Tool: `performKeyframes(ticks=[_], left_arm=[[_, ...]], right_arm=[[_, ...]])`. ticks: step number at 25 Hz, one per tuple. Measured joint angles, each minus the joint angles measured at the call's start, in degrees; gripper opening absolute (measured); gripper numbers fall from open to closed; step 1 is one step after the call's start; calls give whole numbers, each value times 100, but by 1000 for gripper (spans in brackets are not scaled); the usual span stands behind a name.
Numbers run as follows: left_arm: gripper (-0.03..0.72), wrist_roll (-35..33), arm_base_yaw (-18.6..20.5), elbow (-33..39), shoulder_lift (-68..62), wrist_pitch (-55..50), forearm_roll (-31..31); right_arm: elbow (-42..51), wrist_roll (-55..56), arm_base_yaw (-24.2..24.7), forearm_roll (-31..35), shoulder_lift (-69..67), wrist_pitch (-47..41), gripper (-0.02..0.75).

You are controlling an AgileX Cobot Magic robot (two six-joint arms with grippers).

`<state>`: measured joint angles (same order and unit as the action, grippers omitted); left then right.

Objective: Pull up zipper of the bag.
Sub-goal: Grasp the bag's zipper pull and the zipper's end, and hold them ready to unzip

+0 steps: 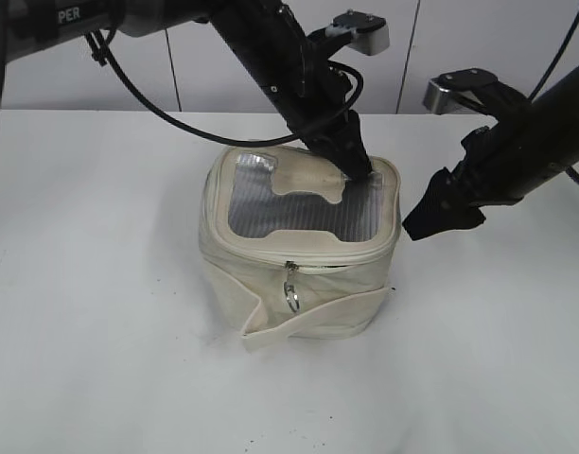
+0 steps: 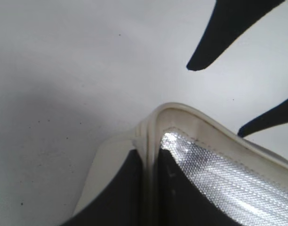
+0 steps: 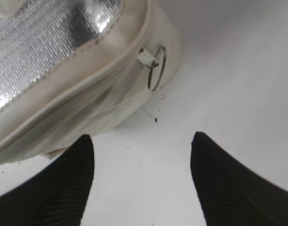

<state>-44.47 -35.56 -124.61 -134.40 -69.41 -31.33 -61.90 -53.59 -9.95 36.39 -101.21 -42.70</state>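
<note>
White table (image 1: 91, 312) carries the bag (image 1: 299, 251) at its middle. Left gripper (image 1: 354, 163) pinches the bag's far rim, clamped shut on it. Right gripper (image 3: 141, 181), spread open and empty, sits beside the bag's right side, with the zipper's ring pull (image 3: 156, 68) ahead and slightly left of it.

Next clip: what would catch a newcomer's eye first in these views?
The cream bag sits mid-table, its shiny grey ribbed top drawing the eye. The left gripper presses down on its far rim, fingers pinching the rim's edge, while the right gripper hangs open beside the bag's right side. A silver ring pull dangles from the zipper on the front; it also shows in the right wrist view.
</note>
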Motion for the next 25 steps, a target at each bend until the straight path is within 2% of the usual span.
performKeyframes(ticks=[5, 8, 10, 13, 14, 16, 21, 25], left_arm=[[57, 0, 0, 0, 0, 0, 0], [57, 0, 0, 0, 0, 0, 0], [57, 0, 0, 0, 0, 0, 0], [57, 17, 6, 0, 0, 2, 0], [57, 22, 10, 0, 0, 7, 0], [57, 22, 12, 0, 0, 7, 6], [56, 22, 16, 0, 0, 7, 6], [56, 28, 16, 0, 4, 7, 6]], right_arm=[[0, -1050, 0, 714, -353, 301, 521], [18, -1893, 0, 1328, -623, 761, 473], [44, -2595, 6, 1986, -778, 977, 385], [55, -3044, 6, 2520, -885, 1017, 96], [55, -2992, 6, 2550, -890, 1017, 47], [55, -2541, 6, 2400, -884, 1017, 8], [55, -1014, 6, 1366, -534, 814, 5], [67, -513, 6, 989, -260, 364, 5]])
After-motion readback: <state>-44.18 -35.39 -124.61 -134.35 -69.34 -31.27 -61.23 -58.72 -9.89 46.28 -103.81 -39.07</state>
